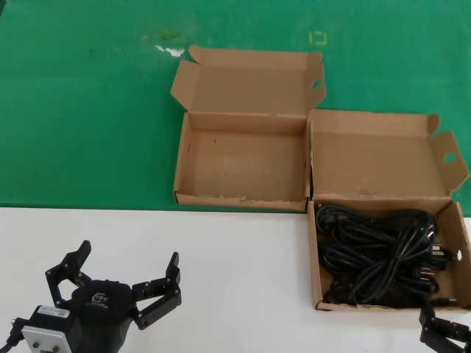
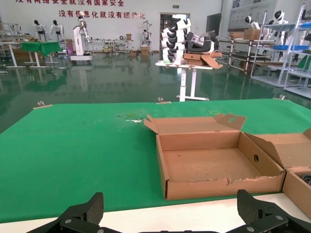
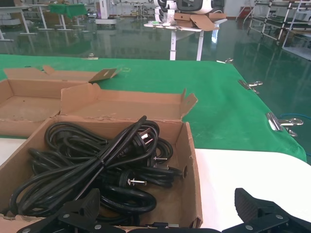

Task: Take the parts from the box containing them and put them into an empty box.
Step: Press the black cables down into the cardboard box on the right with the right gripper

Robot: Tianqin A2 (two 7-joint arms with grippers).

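The parts are black power cords lying tangled in the right cardboard box, whose lid is open. They also show in the right wrist view, inside that box. The empty box, with white chips along its front rim, sits to the left on the green mat, and shows in the left wrist view. My left gripper is open and empty over the white table, short of the empty box. My right gripper is open and empty at the cord box's near right corner.
The green mat covers the far half of the table and the white surface the near half. Both box lids stand open at the back. Metal clips hold the mat's right edge.
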